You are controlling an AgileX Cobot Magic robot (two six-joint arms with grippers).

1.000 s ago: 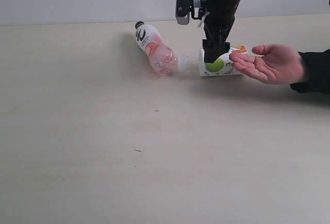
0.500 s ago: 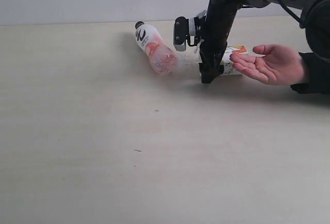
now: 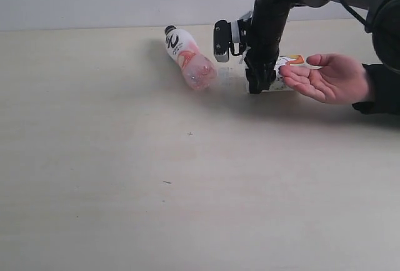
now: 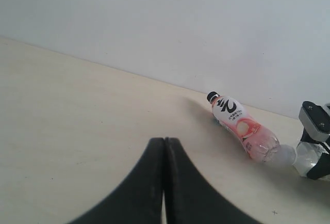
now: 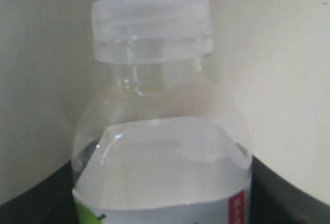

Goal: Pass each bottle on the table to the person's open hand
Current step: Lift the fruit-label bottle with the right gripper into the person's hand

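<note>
— Fingers (image 5: 26, 206) on the right arm are down on each side of the white-capped bottle (image 5: 162, 162). Are they squeezing it?

— Yes. They sit close against its sides, below the round shoulder.

— Where is that bottle?

— It lies on its side on the tabletop (image 3: 187, 190), just beside the open hand (image 3: 331, 77).

— What could go wrong from here?

— The bottle is round and smooth. If the fingers pinch it a bit off the middle, I think it could pop out and roll away. It looks thin too, so a hard squeeze might crush it.

— And the hand?

— It is very near. A fast lift or swing could bump it, or the bottle could land on the edge of the palm and tip off.

— What about the pink bottle (image 3: 190, 59)?

— That one lies on its side as well, with its bottom end near the white cap. If the first bottle slides that way, it could knock the pink one and send it rolling.

— And the left arm?

— Its fingers (image 4: 154, 182) are closed tight together and hold nothing. They hang well apart from both bottles, so I see no trouble there.
</note>
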